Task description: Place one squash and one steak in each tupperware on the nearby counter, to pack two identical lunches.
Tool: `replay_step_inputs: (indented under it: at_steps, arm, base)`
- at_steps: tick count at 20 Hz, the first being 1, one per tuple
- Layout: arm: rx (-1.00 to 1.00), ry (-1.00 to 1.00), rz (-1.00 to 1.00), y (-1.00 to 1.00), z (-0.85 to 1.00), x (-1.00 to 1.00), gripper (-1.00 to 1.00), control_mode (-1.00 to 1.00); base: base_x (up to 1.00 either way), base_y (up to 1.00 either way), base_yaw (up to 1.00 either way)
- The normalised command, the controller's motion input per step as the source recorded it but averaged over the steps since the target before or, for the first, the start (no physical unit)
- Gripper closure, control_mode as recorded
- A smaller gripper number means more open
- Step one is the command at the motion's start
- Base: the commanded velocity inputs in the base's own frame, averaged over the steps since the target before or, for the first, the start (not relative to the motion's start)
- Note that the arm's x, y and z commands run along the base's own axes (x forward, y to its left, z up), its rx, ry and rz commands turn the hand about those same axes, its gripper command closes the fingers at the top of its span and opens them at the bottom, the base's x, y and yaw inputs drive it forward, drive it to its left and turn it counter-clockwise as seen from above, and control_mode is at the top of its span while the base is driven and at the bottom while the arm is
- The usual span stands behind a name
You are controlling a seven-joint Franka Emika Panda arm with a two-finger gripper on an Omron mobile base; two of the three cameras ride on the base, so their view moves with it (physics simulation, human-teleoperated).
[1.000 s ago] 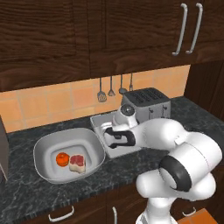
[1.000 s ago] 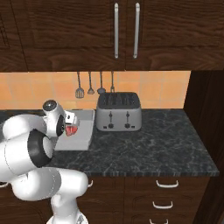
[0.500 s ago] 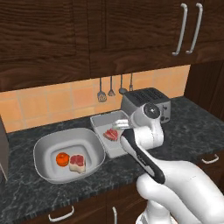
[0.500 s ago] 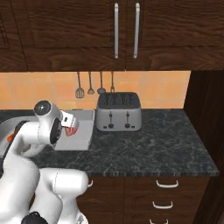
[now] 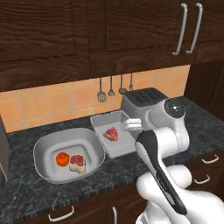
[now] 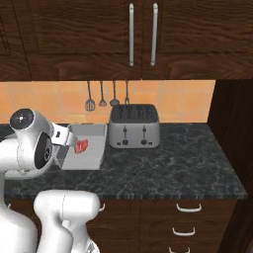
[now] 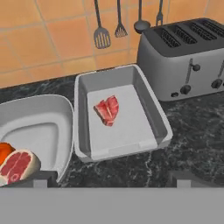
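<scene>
The wide tupperware (image 5: 43, 144) on the left of the counter (image 5: 26, 192) holds an orange squash (image 5: 62, 158) and a steak (image 5: 78, 162) side by side. Right of it, the smaller rectangular tupperware (image 5: 109, 117) holds one steak (image 5: 111, 133) alone. My gripper (image 7: 111, 180) hangs open and empty above the counter's front, raised and back from the small tupperware (image 7: 109, 74). Its dark fingertips (image 7: 43, 178) stand far apart. In the hand view the loose steak (image 7: 107, 109) lies mid-container, and the squash (image 7: 3, 152) and other steak (image 7: 17, 165) sit at the left edge.
A silver toaster (image 5: 142, 103) stands to the right of the small container against the orange tiled wall. Kitchen utensils (image 7: 101, 37) hang on that wall above. Dark cabinets run overhead. My white arm (image 5: 162, 131) crosses in front of the counter's right part.
The jaws have opened wide and left the steak lying in the small container. The hand has risen and drawn back from over the container toward the base.
</scene>
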Motion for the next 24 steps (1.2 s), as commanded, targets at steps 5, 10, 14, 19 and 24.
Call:
replay_step_inputs:
  at_steps: [5, 10, 14, 19, 24]
  arm:
    - [0.0, 0.04, 0.0, -0.57, 0.13, -0.99, -1.0, -1.0]
    - [0.0, 0.0, -0.01, -0.46, -0.29, -0.97, -1.0, -1.0]
    - [0.0, 0.0, 0.0, 0.0, 0.0, 0.0, -1.0, 1.0]
    - [0.0, 0.0, 0.0, 0.0, 0.0, 0.0, -1.0, 1.0]
    - [0.0, 0.0, 0.0, 0.0, 0.0, 0.0, -1.0, 1.0]
  base:
    - [0.0, 0.0, 0.0]
    - [0.0, 0.0, 0.0]
    - [-0.33, -0.15, -0.02]
    - [-0.7, -0.93, -0.15]
    - [-0.43, -1.0, -0.18]
